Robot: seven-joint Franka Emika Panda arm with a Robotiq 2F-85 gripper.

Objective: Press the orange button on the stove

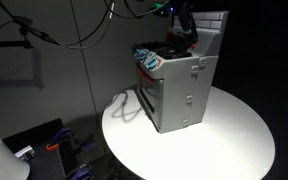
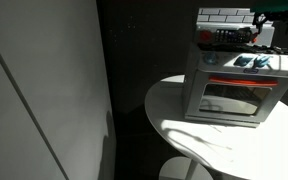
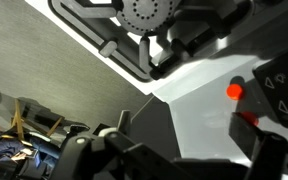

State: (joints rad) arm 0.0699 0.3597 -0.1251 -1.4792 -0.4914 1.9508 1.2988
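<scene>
**Toy stove on a round white table, gripper above its top**

The stove (image 1: 180, 95) is a small grey box standing on the white table (image 1: 239, 135). In an exterior view its front (image 2: 234, 98) shows a dark oven window under a red door handle (image 2: 240, 82), with a white tiled back panel (image 2: 224, 14) rising behind. In the wrist view the gripper (image 3: 184, 135) hangs over the grey stove top with its jaws spread apart and holding nothing. The round orange button (image 3: 234, 90) lies ahead of the gripper, near a dark panel (image 3: 149, 15).
</scene>
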